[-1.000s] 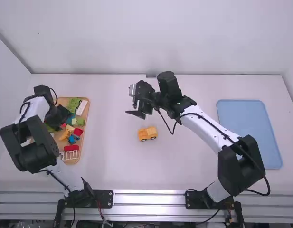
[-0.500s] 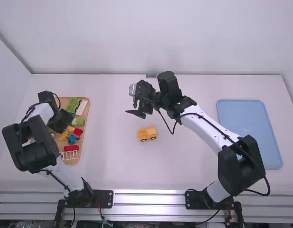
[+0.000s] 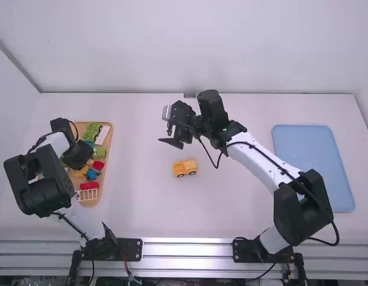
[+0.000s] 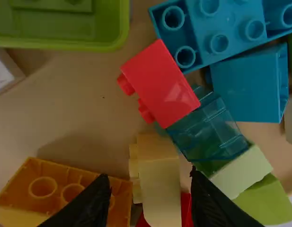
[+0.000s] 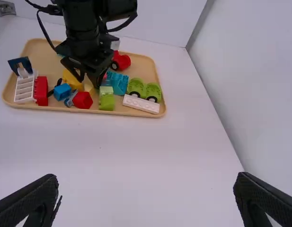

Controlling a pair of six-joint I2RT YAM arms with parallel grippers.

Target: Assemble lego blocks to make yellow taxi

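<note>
The left claw (image 4: 148, 176) stands apart, its fingers to either side of a pale block (image 4: 160, 189) in the tray (image 3: 80, 126), and from here I'd worry that one lands on the orange block (image 4: 56, 179) crowding in, or that the close drags along the clear block (image 4: 207, 125) or the green block (image 4: 240, 172). Out over the bench (image 3: 142, 196), the right claw (image 5: 148, 178) hangs spread and empty near the part-built taxi (image 3: 185, 168), which sits loose on its wheels and could roll or tip if the next piece gets pressed on crooked with nothing bracing it.
</note>
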